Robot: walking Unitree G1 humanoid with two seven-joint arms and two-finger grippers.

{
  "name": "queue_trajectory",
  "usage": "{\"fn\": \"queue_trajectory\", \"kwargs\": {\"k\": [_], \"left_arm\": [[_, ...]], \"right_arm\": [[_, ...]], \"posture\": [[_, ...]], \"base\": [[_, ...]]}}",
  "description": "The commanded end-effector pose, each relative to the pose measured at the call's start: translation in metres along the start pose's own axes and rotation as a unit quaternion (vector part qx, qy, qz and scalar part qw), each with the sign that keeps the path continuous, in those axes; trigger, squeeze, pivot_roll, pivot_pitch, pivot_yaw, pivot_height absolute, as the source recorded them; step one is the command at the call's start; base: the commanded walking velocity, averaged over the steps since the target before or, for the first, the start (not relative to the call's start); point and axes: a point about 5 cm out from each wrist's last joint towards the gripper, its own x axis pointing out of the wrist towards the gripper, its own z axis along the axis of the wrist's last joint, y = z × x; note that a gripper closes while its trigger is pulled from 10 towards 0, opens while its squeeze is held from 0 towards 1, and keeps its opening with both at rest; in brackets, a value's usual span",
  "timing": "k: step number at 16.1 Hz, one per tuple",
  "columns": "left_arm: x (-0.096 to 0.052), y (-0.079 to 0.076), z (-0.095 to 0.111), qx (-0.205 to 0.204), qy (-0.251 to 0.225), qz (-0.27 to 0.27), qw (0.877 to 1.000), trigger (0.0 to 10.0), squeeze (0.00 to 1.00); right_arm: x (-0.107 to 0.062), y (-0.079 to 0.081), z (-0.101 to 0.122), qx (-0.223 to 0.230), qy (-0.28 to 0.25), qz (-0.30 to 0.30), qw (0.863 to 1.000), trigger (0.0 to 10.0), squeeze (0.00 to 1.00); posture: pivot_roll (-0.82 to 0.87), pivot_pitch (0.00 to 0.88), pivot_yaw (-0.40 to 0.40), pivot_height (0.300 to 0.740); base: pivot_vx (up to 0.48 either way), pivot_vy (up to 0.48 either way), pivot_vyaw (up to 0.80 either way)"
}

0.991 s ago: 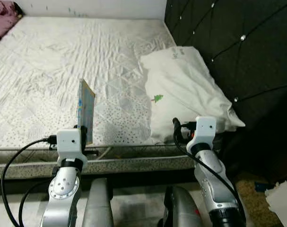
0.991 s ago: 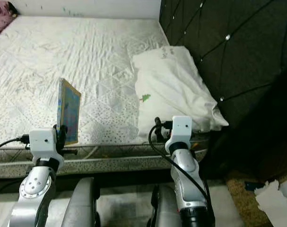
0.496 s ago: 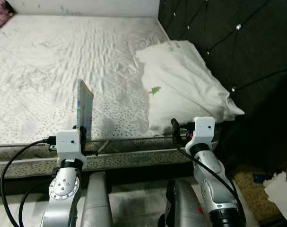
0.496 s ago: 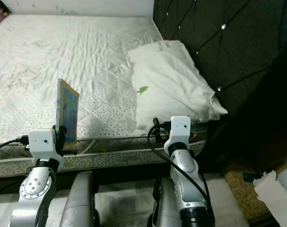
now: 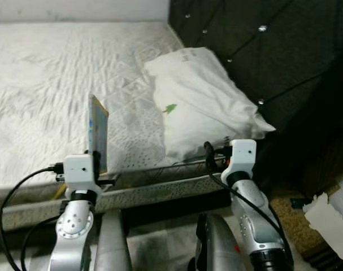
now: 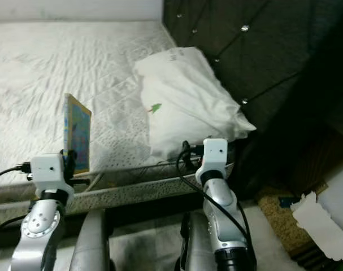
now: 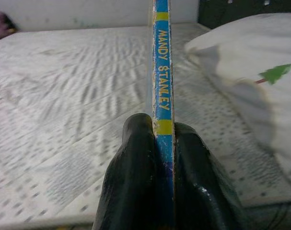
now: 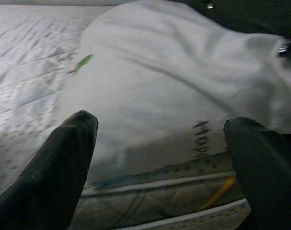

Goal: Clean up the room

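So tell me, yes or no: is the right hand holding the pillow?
No: the right hand hangs open, its two black fingers spread wide before the white pillow and touching nothing.

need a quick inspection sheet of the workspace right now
surface: bare quilted mattress, white.
job's things: thin book held upright on edge by the left gripper, spine reads MANDY STANLEY.
clutter: white pillow against the dark tufted headboard; torn white paper on the floor.
grippers: left shut on the book; right gripper open, facing the pillow.
cables: black cables at both wrists.
surroundings: pale wall beyond the mattress.
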Motion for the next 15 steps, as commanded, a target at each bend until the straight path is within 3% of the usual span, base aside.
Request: {"fn": "queue_trajectory", "kwargs": {"k": [1, 13, 15], "left_arm": [[0.0030, -0.0002, 0.0104, 0.002, -0.026, -0.001, 1.000, 10.0, 0.00], [0.0035, -0.0012, 0.0099, -0.001, -0.026, -0.005, 1.000, 10.0, 0.00], [0.0038, -0.0012, 0.0100, 0.000, -0.025, -0.005, 1.000, 10.0, 0.00]], "right_arm": [[0.0022, -0.0016, 0.0030, 0.001, -0.001, -0.001, 1.000, 10.0, 0.00], [0.0026, -0.0014, 0.0020, 0.003, 0.002, 0.000, 1.000, 10.0, 0.00], [0.0026, -0.0015, 0.0020, 0.003, 0.003, 0.000, 1.000, 10.0, 0.00]], "posture": [[0.08, 0.021, -0.047, 0.545], [0.08, 0.023, -0.048, 0.545], [0.08, 0.023, -0.048, 0.545]], "base": [[0.334, 0.000, 0.00], [0.319, 0.000, 0.00], [0.000, 0.000, 0.00]]}}
